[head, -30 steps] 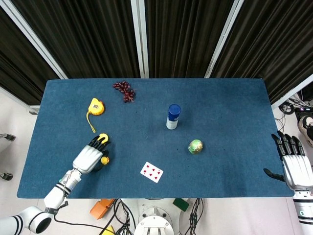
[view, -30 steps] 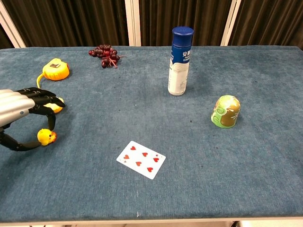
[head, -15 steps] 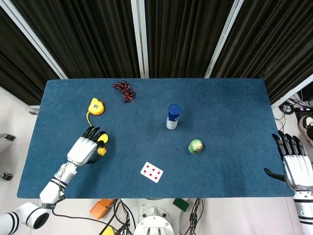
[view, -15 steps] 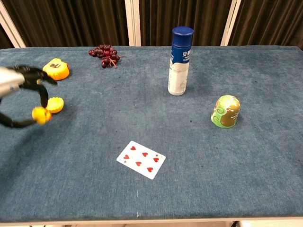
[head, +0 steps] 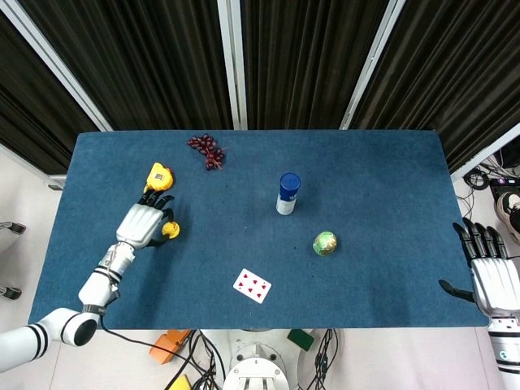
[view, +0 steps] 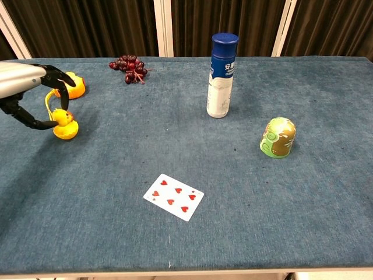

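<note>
My left hand (head: 143, 223) is over the left part of the blue table (head: 374, 171) and pinches a small yellow rubber duck (head: 170, 231) between thumb and a finger. In the chest view the duck (view: 64, 123) stands upright, at or just above a small round yellow dish, with the fingertips (view: 59, 100) of that left hand (view: 26, 87) curved over its head. A yellow tape measure (head: 158, 175) lies just beyond the hand. My right hand (head: 492, 275) hangs off the table's right edge with fingers spread, holding nothing; the chest view does not show it.
Dark red grapes (head: 206, 150) lie at the back left. A blue-capped white bottle (view: 221, 74) stands mid-table, with a green cup (view: 278, 137) upside down to its right. A red playing card (view: 173, 196) lies face up near the front edge.
My left hand has carried the duck away from the front edge towards the tape measure. The duck now stands upright. The right hand has barely moved.
</note>
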Controlling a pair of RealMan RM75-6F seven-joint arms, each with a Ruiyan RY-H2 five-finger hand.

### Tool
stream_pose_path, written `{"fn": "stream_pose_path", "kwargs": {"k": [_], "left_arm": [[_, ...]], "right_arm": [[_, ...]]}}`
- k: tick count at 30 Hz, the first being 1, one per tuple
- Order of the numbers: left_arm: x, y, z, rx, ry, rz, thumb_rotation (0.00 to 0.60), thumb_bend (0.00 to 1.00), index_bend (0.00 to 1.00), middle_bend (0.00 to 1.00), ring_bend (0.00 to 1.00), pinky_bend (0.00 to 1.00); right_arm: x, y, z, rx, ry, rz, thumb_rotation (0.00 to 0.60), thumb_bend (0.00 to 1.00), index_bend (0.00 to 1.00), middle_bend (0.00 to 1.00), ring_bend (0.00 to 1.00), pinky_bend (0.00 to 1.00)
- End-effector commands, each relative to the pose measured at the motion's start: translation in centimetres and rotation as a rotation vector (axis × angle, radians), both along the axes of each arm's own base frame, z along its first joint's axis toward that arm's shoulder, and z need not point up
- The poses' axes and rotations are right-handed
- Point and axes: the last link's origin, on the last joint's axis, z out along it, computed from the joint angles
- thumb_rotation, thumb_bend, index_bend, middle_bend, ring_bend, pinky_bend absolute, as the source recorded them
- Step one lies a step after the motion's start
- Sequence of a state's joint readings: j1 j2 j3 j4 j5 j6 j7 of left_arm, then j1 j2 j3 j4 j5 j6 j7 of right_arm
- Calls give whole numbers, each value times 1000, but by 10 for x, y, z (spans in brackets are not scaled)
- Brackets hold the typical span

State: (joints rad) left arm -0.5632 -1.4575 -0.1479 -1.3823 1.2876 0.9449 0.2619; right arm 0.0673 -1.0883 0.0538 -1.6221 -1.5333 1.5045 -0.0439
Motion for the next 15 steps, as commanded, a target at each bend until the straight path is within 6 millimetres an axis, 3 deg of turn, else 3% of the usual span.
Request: {"fn": "stream_pose_path", "kwargs": {"k": [1,15], "left_arm": [[1,2,-4,-4,3,6,600,381,531,136,39,0],[-2,3,-6,-11,44,12,600,375,518,136,35,0]], "right_arm": [[-1,0,0,-1,-1,-2,600,101,0,50,0,85],[-2,1,-1,-1,-3,-6,600,101,0,49,0,85]]}}
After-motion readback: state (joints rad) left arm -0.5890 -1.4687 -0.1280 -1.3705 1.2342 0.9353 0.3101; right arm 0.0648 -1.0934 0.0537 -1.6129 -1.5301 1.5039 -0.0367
